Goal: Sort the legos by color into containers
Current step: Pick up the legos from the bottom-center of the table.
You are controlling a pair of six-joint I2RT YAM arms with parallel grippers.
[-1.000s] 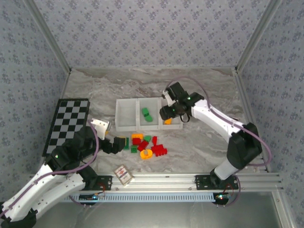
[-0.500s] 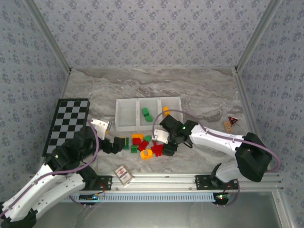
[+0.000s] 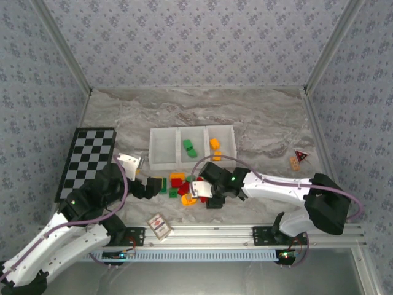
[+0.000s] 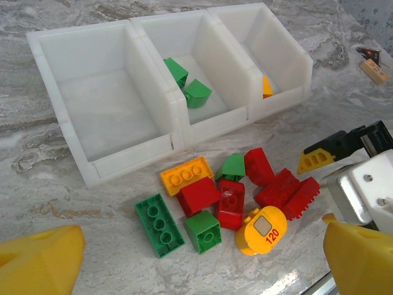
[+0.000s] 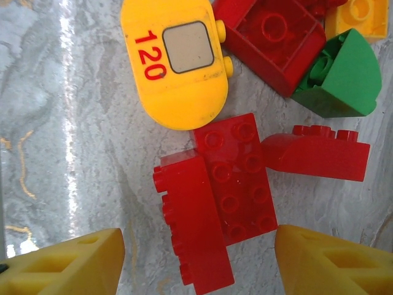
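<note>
While the left gripper (image 3: 153,186) hangs with its jaws spread as wide as they go, just left of the pile and holding nothing, I read this arm as waiting its turn. Right of it, mid-table, sit the containers (image 3: 151,147): the left bin is bare, the middle one holds two green bricks (image 4: 187,83), and the right one has orange pieces (image 3: 214,147) in it. Between that tray and the near edge of the table lie the loose legos (image 4: 230,196), a tight cluster of red, green and orange-yellow, touching one another in places.

Over the right side of that cluster I have the right gripper (image 5: 199,261) pointing down. Its jaws stand apart, one on each side of two red bricks (image 5: 215,203) that lie pressed together, and neither fingertip is touching them as far as I can tell. A yellow piece marked 120 (image 5: 175,61) sits just beyond them and a red sloped brick (image 5: 319,153) just to one side.

My judgement: this is the reach for a red piece, before any grip. Since the two reds abut, the next move calls for coming down on one alone, closing squarely across it, then lifting clear and carrying it to the bare left bin, which I take to be meant for red.
</note>
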